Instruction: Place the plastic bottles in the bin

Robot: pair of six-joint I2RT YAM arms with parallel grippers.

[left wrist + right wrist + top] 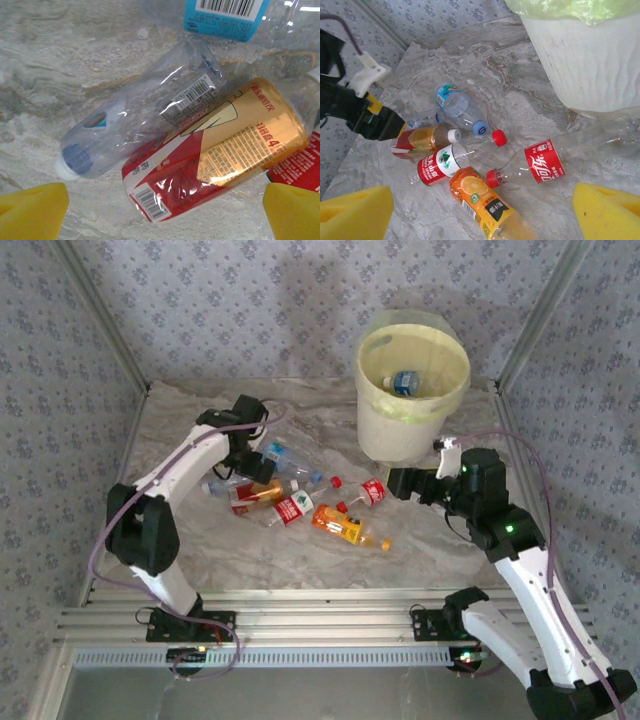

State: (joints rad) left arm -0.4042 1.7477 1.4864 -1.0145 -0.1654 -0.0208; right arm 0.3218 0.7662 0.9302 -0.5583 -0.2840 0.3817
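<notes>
On the left, the left gripper is down low over the plastic bottles, which lie in a bunch in the middle of the grey stone table. Its jaws are wide open, one yellow pad on each side, and they hold nothing. Below it lie a clear bottle with a blue cap and a red and gold bottle, side by side and touching. Just behind them is a bottle with a bright blue label. Next to the right comes a bottle with a red and green label and a red cap. Then there is an orange juice bottle, the one nearest the front of the table. A cola bottle with a red label and a red cap lies just behind it. Farther right and at the back stands the bin, a big white bucket with a pale yellow-green bag folded over its rim. One bottle with a blue label is already lying inside it. The right gripper hangs high in front of the bin, close to the bottom end of the cola bottle. Its jaws are wide open too, and empty.
</notes>
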